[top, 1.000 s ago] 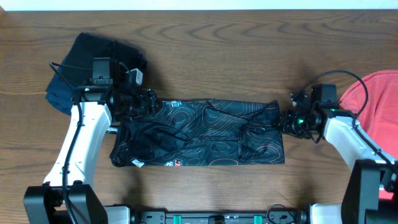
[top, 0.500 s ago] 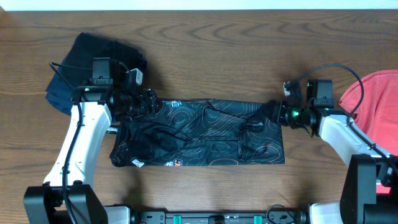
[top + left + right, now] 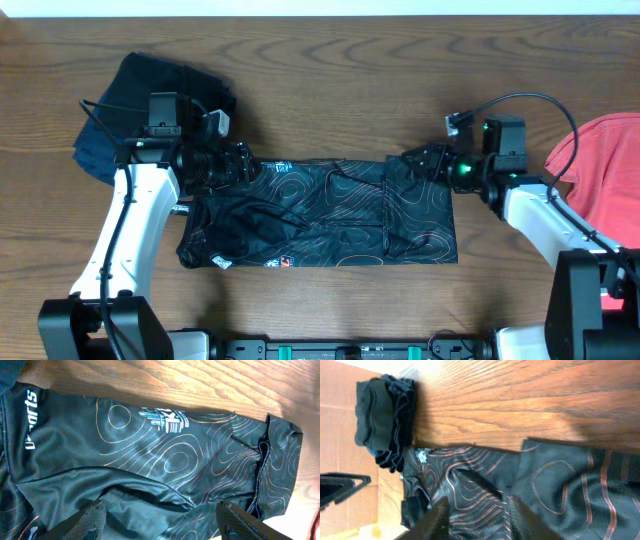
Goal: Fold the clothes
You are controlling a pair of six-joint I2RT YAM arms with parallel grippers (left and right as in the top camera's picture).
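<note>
Black jersey (image 3: 320, 215) is lying as a long flat band, so I'm guessing it's half folded, crosswise folds pending. Along its far edge, left gripper (image 3: 232, 165) is hovering wide open and empty. Right gripper (image 3: 420, 160) is sitting partly open, gripping nothing. Off its right end, red T-shirt (image 3: 605, 170) is waiting unfolded.

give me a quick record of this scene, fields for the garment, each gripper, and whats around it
garment: black jersey with orange contour lines, lying flat as a long folded strip mid-table
left gripper: open, over the jersey's far left corner
right gripper: open, over the jersey's far right corner
other clothes: coral-red T-shirt at the right edge; dark pile at the far left
surface: wooden table
</note>
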